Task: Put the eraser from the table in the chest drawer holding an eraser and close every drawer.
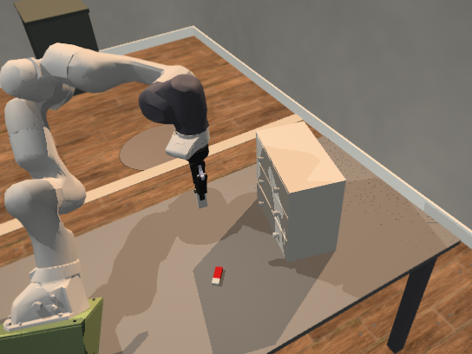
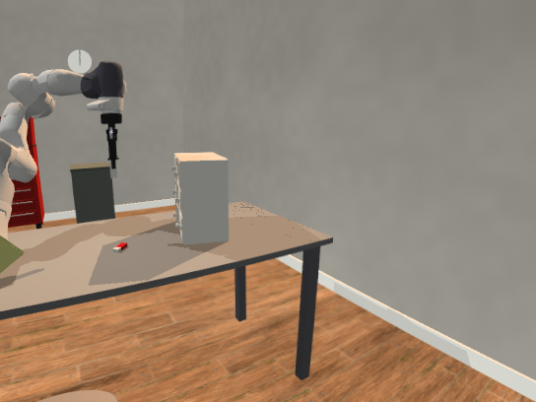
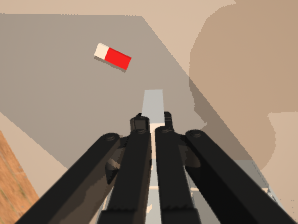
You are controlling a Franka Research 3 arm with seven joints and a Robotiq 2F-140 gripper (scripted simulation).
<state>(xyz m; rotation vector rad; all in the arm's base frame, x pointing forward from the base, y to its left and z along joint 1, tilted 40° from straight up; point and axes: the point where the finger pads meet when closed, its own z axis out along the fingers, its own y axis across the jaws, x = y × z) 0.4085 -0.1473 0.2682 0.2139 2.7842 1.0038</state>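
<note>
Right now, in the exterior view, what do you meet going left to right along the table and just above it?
Tool, shut and empty, hanging above the table → eraser lying on the table → chest, all drawers pushed in → the table's far right corner.

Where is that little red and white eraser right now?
The eraser lies flat on the table, out in front of the chest on its drawer side, well below the raised, shut hand.
</note>
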